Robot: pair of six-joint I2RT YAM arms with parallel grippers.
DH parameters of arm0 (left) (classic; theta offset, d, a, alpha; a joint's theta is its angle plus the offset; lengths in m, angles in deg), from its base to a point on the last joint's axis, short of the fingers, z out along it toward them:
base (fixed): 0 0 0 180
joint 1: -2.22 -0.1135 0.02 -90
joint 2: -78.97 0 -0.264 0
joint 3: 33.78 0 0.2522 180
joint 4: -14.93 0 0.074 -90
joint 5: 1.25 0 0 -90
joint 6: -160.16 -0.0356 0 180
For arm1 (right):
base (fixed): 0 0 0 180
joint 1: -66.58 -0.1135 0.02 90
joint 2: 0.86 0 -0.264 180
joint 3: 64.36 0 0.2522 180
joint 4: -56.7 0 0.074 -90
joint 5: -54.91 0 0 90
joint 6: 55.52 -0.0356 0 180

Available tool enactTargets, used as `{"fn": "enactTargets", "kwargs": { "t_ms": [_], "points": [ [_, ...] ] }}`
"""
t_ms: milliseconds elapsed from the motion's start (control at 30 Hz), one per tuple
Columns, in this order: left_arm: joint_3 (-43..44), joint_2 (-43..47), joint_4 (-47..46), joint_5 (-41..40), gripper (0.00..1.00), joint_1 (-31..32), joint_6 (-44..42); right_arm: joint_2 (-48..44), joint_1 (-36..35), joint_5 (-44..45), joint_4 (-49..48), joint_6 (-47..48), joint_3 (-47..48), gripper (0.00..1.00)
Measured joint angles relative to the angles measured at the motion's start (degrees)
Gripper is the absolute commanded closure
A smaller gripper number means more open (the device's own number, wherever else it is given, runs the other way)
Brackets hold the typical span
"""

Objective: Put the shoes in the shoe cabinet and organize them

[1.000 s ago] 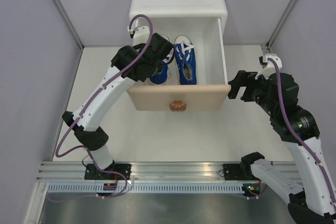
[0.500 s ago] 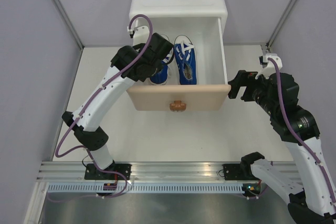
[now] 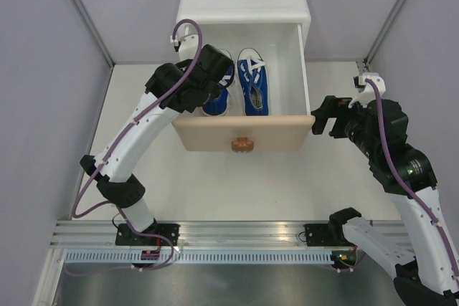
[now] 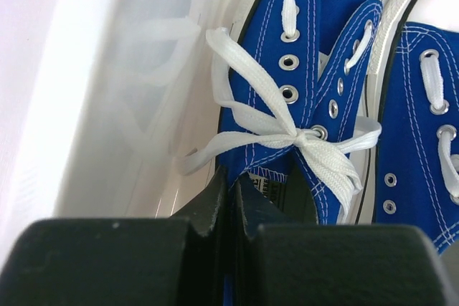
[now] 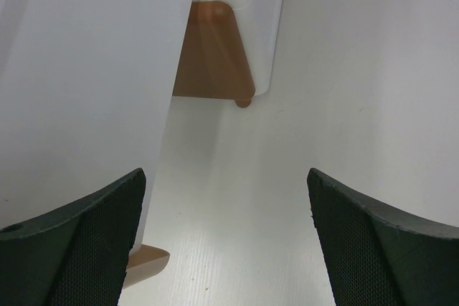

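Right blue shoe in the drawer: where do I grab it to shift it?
Pinch the right blue shoe by its heel collar, from above: it sits upright, opening up, heel toward the drawer front, with the left blue shoe crowding its left side.

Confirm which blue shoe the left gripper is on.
The left blue shoe, against the left wall of the drawer; the left gripper is closed at the side of its opening. The right blue shoe lies free beside it.
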Motion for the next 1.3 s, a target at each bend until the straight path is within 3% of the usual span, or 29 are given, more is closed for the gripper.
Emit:
{"fn": "enactTargets", "kwargs": {
  "t_ms": [567, 1300],
  "points": [
    [-0.39, 2.84, 0.02, 3.72, 0.94, 0.00, -2.12, 0.63, -0.76, 1.77, -0.04, 0.92, 0.00, 0.03],
    [2.10, 3.45, -3.30, 5.53, 0.36, 0.02, -4.72, -0.55, -0.76, 2.86, -1.75, 1.97, 0.00, 0.03]
  ]
}}
